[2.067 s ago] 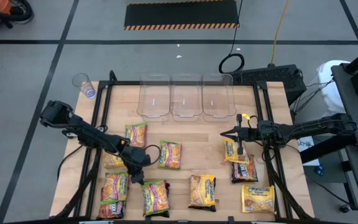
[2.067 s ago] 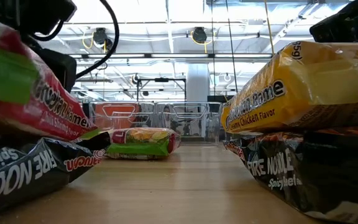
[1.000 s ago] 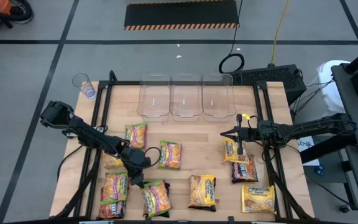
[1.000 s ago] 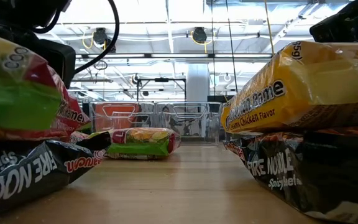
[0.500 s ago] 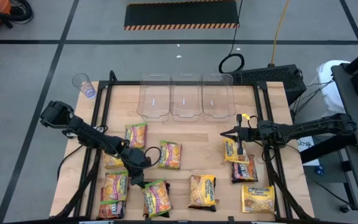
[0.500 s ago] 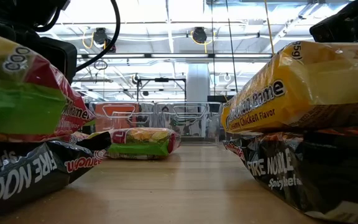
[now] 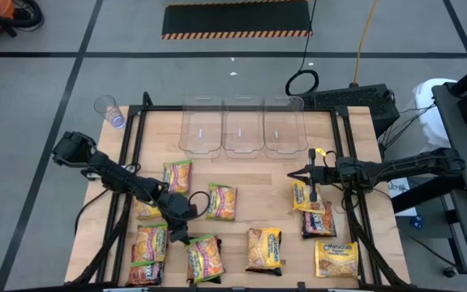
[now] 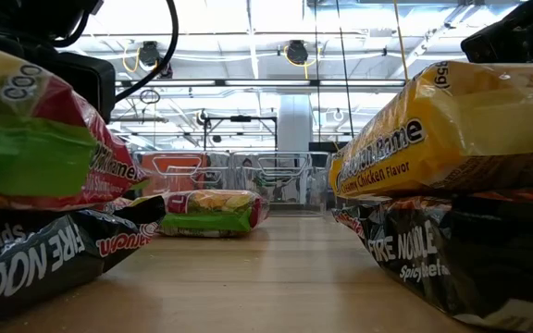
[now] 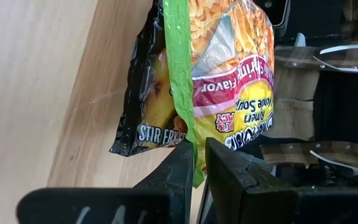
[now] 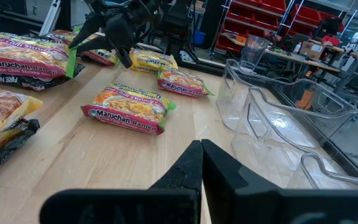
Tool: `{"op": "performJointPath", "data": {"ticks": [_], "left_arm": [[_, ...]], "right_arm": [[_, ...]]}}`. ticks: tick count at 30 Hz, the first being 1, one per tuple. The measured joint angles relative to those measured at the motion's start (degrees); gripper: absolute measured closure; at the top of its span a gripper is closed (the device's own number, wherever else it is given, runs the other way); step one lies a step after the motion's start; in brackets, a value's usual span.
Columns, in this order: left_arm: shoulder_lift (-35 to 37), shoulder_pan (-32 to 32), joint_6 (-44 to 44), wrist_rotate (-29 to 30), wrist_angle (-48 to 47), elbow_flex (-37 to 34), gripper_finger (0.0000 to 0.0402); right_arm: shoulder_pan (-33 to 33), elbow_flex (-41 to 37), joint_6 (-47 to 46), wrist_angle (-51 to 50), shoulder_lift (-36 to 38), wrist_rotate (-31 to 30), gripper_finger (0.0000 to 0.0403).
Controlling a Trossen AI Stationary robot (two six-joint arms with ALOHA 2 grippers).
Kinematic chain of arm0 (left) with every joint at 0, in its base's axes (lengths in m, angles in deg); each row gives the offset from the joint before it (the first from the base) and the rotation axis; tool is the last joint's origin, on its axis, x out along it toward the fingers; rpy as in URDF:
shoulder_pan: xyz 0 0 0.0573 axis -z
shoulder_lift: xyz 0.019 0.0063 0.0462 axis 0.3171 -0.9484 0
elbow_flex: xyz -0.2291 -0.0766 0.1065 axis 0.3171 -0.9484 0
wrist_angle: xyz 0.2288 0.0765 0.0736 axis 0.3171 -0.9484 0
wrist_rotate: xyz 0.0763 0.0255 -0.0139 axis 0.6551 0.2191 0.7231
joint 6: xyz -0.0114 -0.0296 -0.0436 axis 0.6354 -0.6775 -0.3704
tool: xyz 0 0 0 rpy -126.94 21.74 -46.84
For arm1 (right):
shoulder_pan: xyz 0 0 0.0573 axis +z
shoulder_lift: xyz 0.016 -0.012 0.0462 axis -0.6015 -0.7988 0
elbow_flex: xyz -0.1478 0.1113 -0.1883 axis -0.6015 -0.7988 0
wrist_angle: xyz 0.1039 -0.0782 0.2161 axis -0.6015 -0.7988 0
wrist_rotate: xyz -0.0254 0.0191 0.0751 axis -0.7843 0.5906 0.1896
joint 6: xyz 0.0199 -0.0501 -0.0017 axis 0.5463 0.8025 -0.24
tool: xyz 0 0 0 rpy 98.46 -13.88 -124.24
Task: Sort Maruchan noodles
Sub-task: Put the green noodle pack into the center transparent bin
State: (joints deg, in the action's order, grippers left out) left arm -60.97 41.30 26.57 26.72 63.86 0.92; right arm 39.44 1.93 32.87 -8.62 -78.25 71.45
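Noodle packets (image 7: 264, 249) scattered over the bench (image 7: 250, 174), none in the three clear bins (image 7: 242, 126).
Left pincer (image 7: 177, 229) clamped on the green edge of one packet (image 9: 225, 81), on top of a black packet (image 9: 145, 93) near the bench's front-left corner; right pincer (image 7: 312, 195) shut and empty, hovering over a yellow packet (image 7: 306, 197) on the right side, short of the bins.

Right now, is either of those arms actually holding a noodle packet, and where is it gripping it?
Yes. The left gripper pinches the green edge of a chili-shrimp noodle packet. The right gripper is shut on nothing.
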Motion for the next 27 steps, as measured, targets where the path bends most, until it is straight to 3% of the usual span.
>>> {"op": "performJointPath", "data": {"ticks": [21,27], "left_arm": [[0.0,1.3,0.4,0.0,0.0,0.0,0.0357],[0.0,1.3,1.0,0.0,-0.3,0.0,0.0394]], "right_arm": [[0.0,0.0,3.0,0.0,0.0,0.0,0.0403],[0.0,0.0,3.0,0.0,0.0,0.0,0.0403]]}}
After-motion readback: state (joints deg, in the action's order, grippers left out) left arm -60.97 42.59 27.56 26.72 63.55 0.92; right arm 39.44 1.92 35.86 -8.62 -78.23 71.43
